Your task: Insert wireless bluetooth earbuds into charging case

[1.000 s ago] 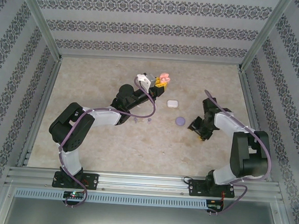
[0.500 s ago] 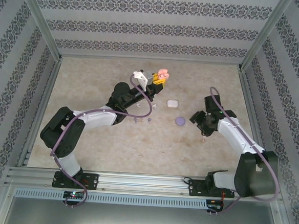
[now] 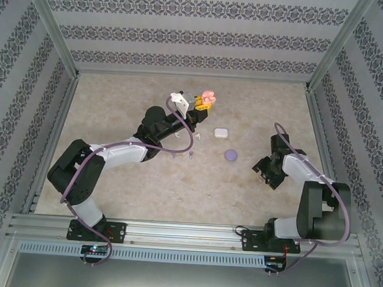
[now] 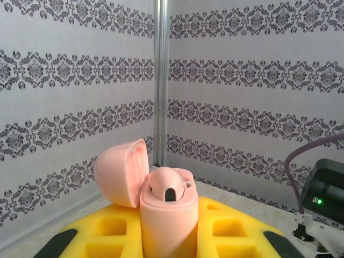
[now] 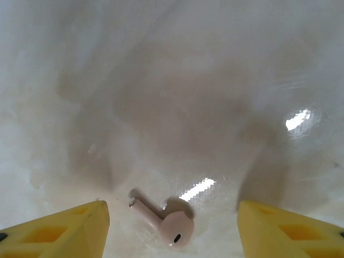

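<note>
My left gripper [image 3: 203,105] is shut on a pink charging case [image 4: 167,219], held upright above the far middle of the table. Its lid [image 4: 121,173] is swung open to the left, and one pink earbud [image 4: 170,185] sits in a socket. My right gripper [image 5: 171,210] hovers low over the table on the right, open. A loose pink earbud [image 5: 167,224] lies flat between its yellow fingers [image 5: 69,232], touching neither, stem pointing up-left. From above, the right gripper [image 3: 264,170] covers that spot.
A shut white case [image 3: 220,132] and a shut purple case [image 3: 230,155] lie in the middle, between the two arms. Four tiny earbuds [image 3: 190,155] lie near the left forearm. Patterned walls and metal posts enclose the table on three sides.
The right arm swung out and came back nearer and to the right, settling over the pink earbud with its jaws wider. The left gripper with the pink case shifted slightly.
</note>
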